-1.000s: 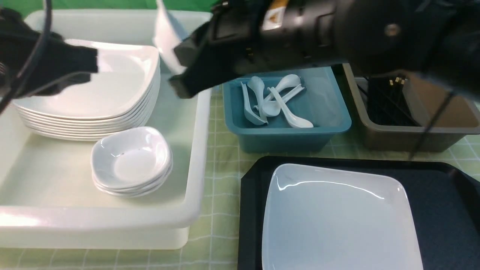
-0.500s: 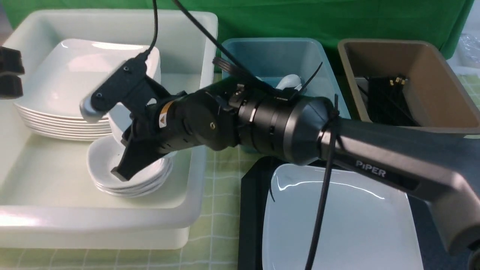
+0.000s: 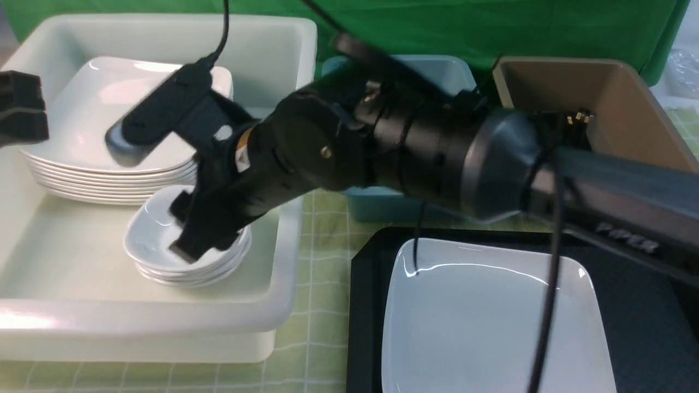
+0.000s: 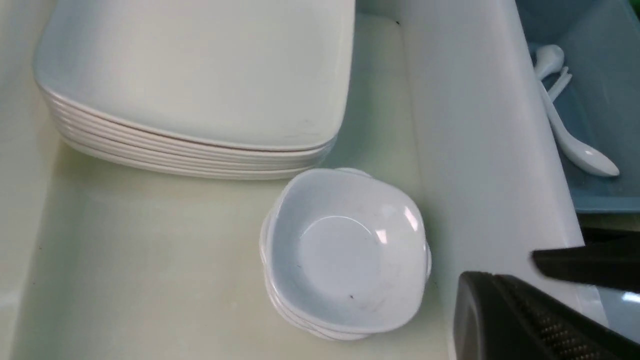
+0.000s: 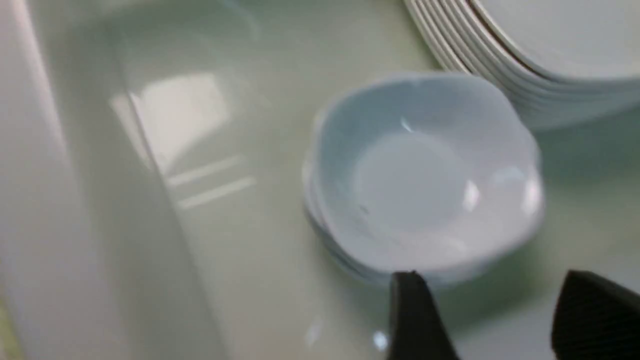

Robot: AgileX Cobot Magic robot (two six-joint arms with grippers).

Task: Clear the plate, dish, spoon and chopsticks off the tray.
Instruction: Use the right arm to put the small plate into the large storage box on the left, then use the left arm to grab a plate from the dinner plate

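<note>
My right gripper (image 3: 184, 229) hangs over the white bin (image 3: 164, 322) at the table's left edge, jaws well apart and nothing between them. Just beneath its fingertips (image 5: 415, 310) the dish (image 4: 345, 250) sits on top of the stack of small dishes (image 3: 185, 275), near the bin's right wall and just in front of the pile of large plates (image 3: 109, 164) in the bin's far left corner. I cannot tell whether a fingertip touches the dish's rim.

The plate (image 3: 491, 322) lies flat on the tray (image 3: 644, 305) at the table's near right, close against the tray's left rim. Spoons (image 4: 575, 145) lie in the teal bin (image 4: 600, 100) beyond the tray. Of the chopsticks (image 3: 578, 118) I see only gold tips in the brown bin (image 3: 628, 103) toward the table's far right corner, since my arm hides the rest.

My left gripper (image 3: 24, 107) is closed above the white bin's left wall, holding nothing I can see.
</note>
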